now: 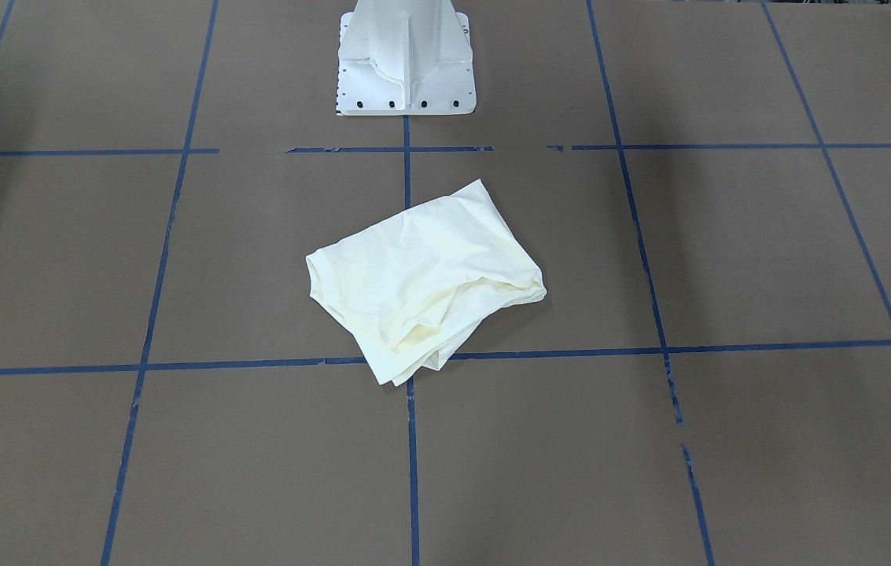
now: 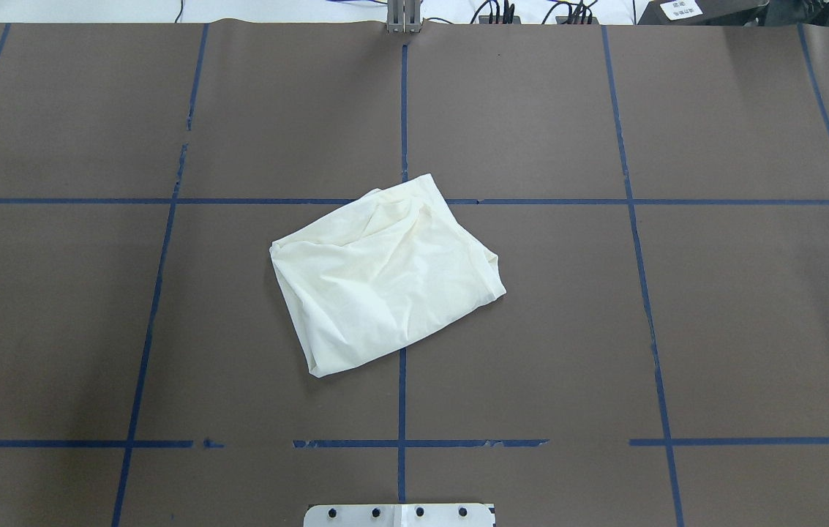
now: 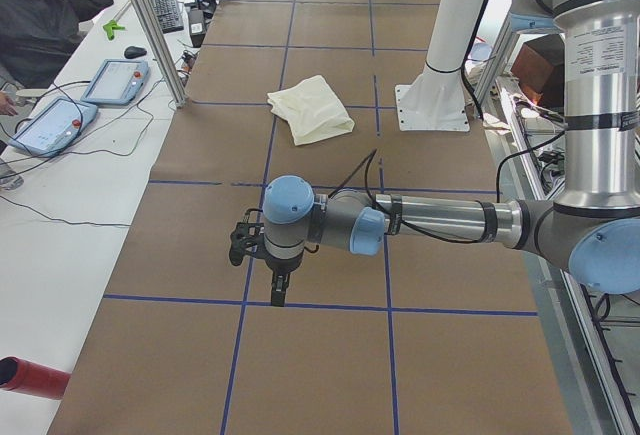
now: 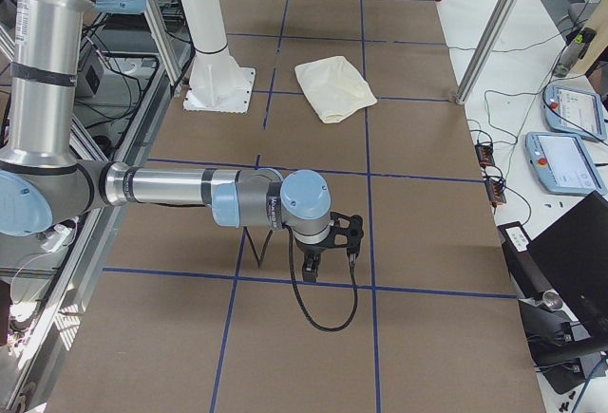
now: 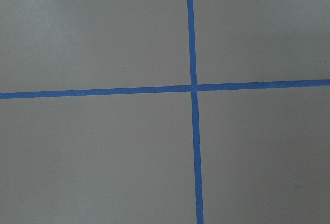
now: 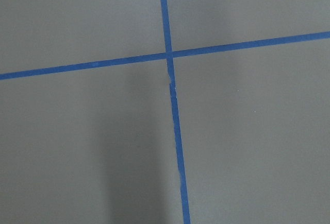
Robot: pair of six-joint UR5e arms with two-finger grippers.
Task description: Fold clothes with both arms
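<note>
Folded shirt [image 2: 385, 274], plain face up — left tool [image 3: 277, 291], right tool [image 4: 311, 268] well apart, side-on; width: cannot tell.

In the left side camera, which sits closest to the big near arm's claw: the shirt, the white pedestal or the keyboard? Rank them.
1. Shirt, mid-table, nearest the left gripper.
2. White pedestal, robot's side.
3. Keyboard, far desk.

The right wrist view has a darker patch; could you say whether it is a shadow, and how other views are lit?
Right wrist view: likely a soft-edged shadow band on the table; left wrist view: even light, sharp tape lines; overhead view: shirt bright, folds still readable.
</note>
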